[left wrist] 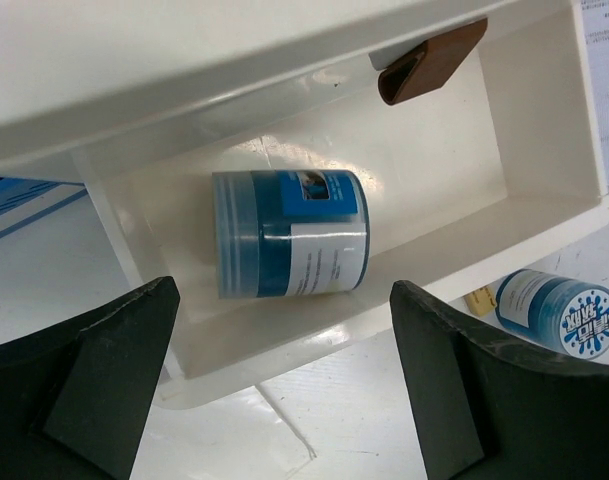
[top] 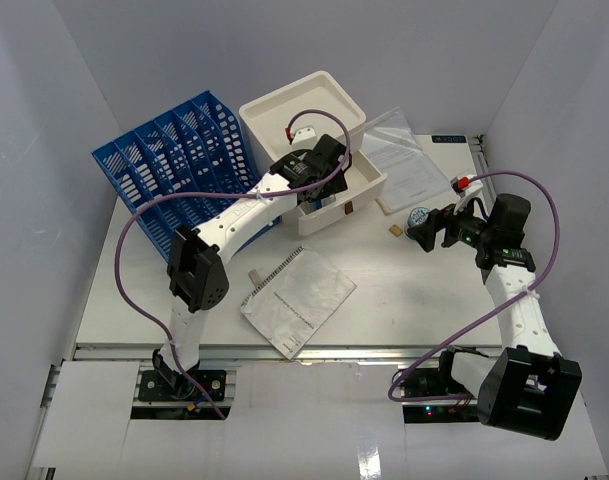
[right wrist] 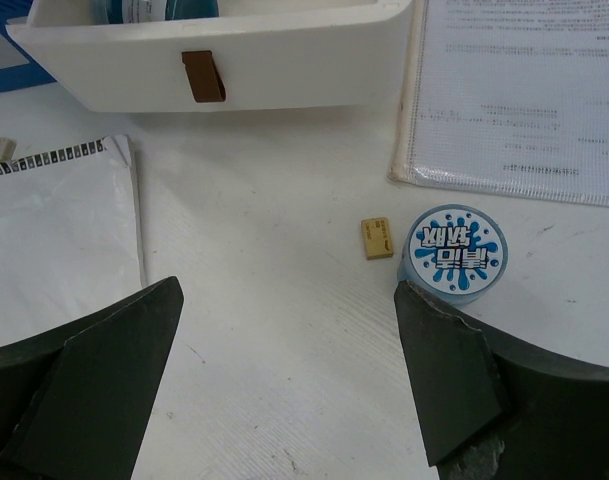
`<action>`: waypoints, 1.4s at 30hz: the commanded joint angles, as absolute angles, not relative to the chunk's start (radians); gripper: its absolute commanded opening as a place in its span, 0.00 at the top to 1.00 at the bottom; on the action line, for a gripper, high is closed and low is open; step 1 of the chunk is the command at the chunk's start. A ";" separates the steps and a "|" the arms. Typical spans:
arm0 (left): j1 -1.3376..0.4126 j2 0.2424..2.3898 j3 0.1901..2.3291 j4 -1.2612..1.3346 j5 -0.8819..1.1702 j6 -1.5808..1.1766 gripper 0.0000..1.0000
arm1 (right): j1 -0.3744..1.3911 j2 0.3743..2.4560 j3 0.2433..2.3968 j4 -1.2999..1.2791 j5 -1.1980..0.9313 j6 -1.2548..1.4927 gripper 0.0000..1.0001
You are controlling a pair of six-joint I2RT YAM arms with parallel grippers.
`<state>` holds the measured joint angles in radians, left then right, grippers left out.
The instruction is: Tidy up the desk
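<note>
The white desk (top: 404, 300) carries a white drawer box (top: 304, 112) with its drawer (left wrist: 454, 170) pulled out. A blue labelled jar (left wrist: 289, 245) lies on its side inside the drawer. My left gripper (left wrist: 284, 290) hovers open just above the drawer's front wall, apart from the jar; from above it (top: 319, 172) sits over the drawer. A second blue jar (right wrist: 454, 250) with a splash-pattern lid stands upright on the desk. My right gripper (right wrist: 289, 290) is open and empty, with its fingers well above the desk, higher than that jar (top: 418, 219).
A small tan eraser (right wrist: 377, 238) lies just left of the standing jar. A spiral notebook (top: 297, 299) lies at front centre, and a clear sleeve with papers (top: 409, 165) at the back right. A blue file rack (top: 179, 160) stands at the back left.
</note>
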<state>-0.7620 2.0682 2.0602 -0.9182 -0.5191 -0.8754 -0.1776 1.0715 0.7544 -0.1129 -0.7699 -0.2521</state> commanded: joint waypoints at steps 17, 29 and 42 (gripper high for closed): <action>-0.760 1.043 1.072 -0.210 -0.032 -0.424 0.02 | 0.001 1.170 0.754 -0.037 -0.125 -0.178 0.08; -0.756 0.460 0.644 -0.375 -0.051 -0.583 0.02 | 0.130 1.521 0.957 -0.028 0.240 -0.248 0.10; -0.756 0.429 0.502 -0.296 0.043 -0.667 0.02 | 0.130 1.661 1.049 -0.038 0.147 -0.256 0.09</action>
